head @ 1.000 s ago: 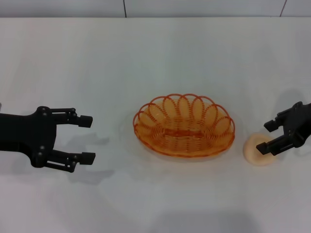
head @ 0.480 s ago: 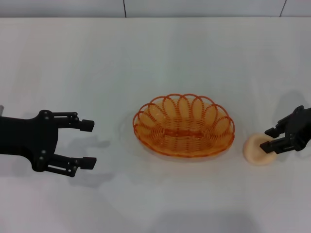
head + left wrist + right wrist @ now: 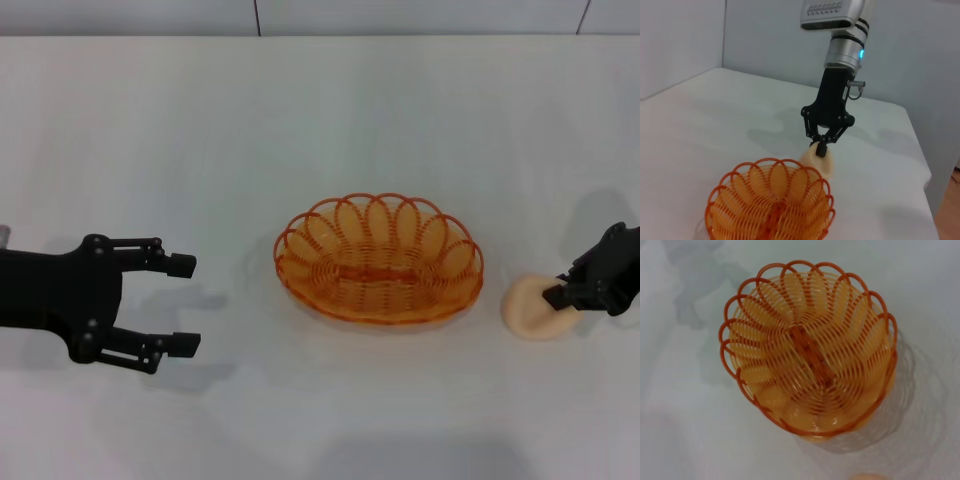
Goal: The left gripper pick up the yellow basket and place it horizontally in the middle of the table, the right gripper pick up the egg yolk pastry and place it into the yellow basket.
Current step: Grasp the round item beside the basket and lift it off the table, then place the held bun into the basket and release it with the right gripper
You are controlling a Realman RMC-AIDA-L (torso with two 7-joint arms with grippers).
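On my far left, the black two-fingered left gripper (image 3: 183, 305) hovers well above the white surface (image 3: 320, 120), its jaws spread wide and holding nothing, well apart from the basket. At the centre I see the oval, translucent orange wire-like yellow basket (image 3: 379, 259) with its looped scalloped rim, lying flat with its long side across the surface and nothing inside it (image 3: 809, 352). Just beside the basket's right end, not touching it, rests the small round pale peach-cream egg yolk pastry (image 3: 534, 309). On my far right, the black right gripper (image 3: 556, 295) bearing a small white label points down at the pastry (image 3: 821, 160), its jaws drawn nearly together with the tips closing on the pastry's right edge; the pastry sits on the surface.
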